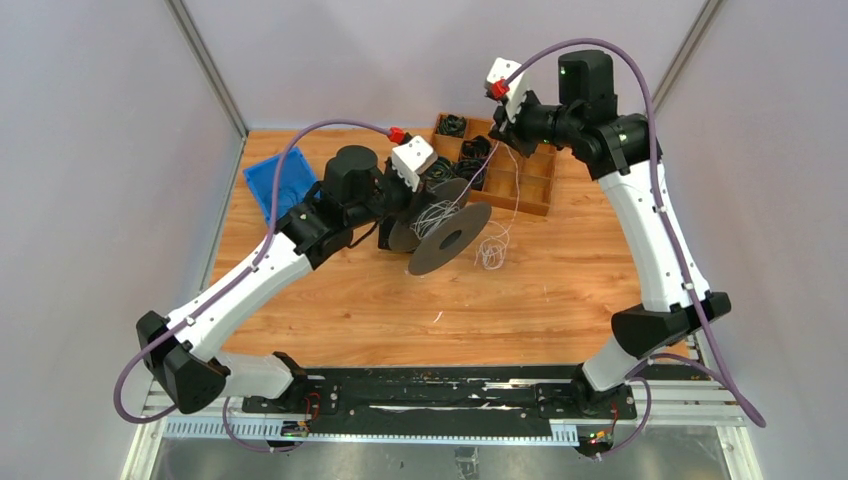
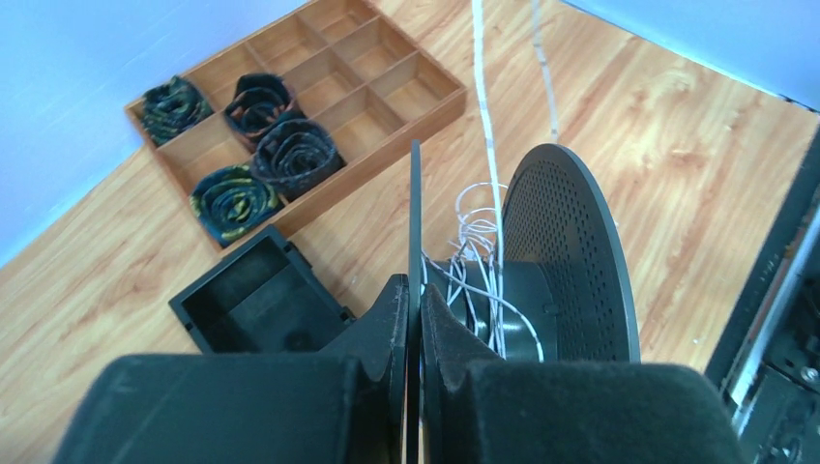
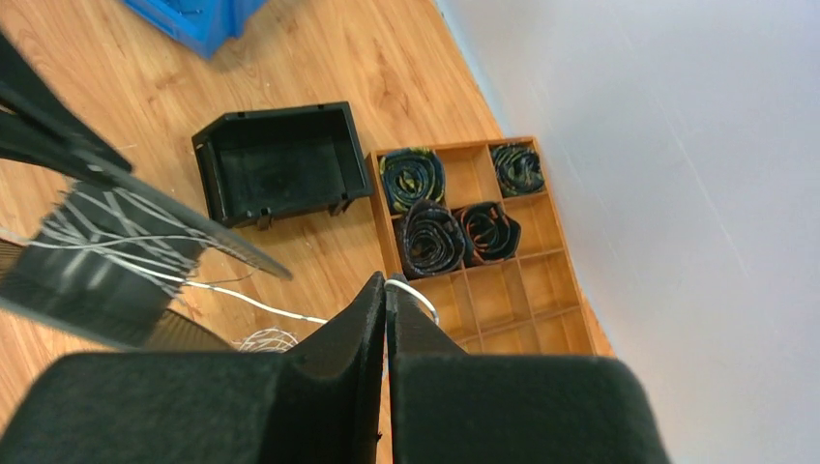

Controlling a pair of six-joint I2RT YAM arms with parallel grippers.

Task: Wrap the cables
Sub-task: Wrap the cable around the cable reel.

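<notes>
The cables are one thin white wire. Part of it is wound on the hub [image 2: 481, 253] of a black spool [image 1: 448, 238], and a loose tangle [image 1: 491, 252] lies on the table beside the spool. My left gripper [image 2: 416, 290] is shut on the spool's thin near flange [image 2: 415, 208] and holds the spool tilted above the table. The perforated far flange [image 2: 571, 251] faces the camera. My right gripper [image 3: 386, 282] is raised over the wooden tray and is shut on the wire [image 3: 416, 295]. From there a strand [image 3: 251, 302] runs down to the spool [image 3: 106, 261].
A wooden divided tray [image 1: 520, 180] at the back holds black and green coiled bundles [image 2: 290, 155]. An open black bin [image 3: 276, 159] sits next to it, behind the spool. A blue bin [image 1: 280, 180] stands at the back left.
</notes>
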